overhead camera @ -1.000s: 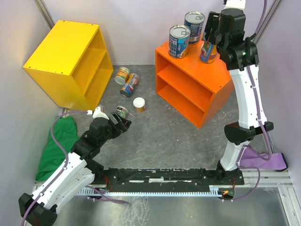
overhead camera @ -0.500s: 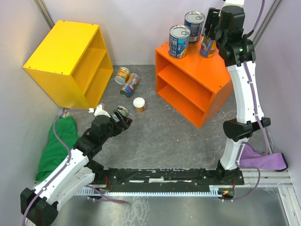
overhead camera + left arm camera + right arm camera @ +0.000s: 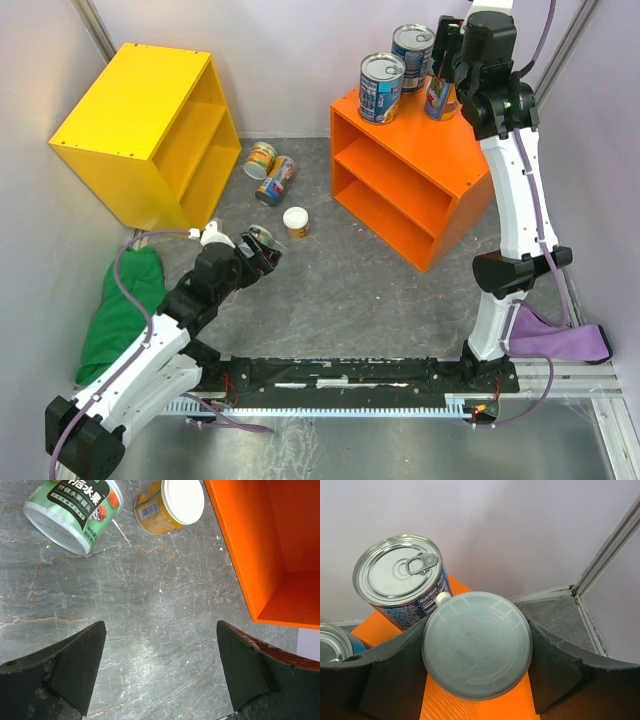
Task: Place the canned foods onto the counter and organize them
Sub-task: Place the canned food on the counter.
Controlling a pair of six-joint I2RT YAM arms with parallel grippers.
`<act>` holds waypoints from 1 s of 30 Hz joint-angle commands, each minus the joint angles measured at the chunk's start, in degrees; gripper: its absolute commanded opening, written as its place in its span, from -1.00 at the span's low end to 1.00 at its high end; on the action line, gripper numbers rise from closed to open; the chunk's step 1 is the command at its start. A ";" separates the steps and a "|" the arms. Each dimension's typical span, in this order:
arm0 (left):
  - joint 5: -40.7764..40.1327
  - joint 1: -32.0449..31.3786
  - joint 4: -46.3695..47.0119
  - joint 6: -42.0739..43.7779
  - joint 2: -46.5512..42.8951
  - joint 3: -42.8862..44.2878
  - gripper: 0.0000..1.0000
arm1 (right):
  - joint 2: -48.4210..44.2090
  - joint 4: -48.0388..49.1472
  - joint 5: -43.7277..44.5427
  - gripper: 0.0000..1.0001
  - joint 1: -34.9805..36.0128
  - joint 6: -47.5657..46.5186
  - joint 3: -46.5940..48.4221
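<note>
The left claw [image 3: 160, 670] sits low, jaws wide; right arm [image 3: 520, 180] stretched tall, right claw [image 3: 443, 95] clamping a can [image 3: 476, 645].

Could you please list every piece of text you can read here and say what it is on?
"后水果" and "什锦水果罐头": on the green-labelled can, lying on its side.
"Nutrition": on the blue-labelled tin; the rest is too small.
Barcode on the yellow can: digits too small to read.
No text shows on the pale-lidded can.

Blue-labelled tin [image 3: 331, 647] partly beyond left edge

Seven cans [image 3: 295, 220], one orange counter [image 3: 420, 150], one yellow cabinet [image 3: 130, 100].
</note>
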 commanded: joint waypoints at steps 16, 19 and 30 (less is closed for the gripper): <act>1.51 0.74 0.63 2.39 -1.23 3.12 0.94 | 0.15 2.59 -0.74 0.76 -0.23 -0.03 -0.89; 1.84 0.74 0.23 2.51 -1.55 3.23 0.95 | -0.34 2.41 -0.77 0.78 -0.19 0.17 -0.97; 1.10 0.84 -2.00 3.55 -2.68 4.77 0.99 | -4.31 2.09 -0.32 0.82 -0.19 0.66 -2.93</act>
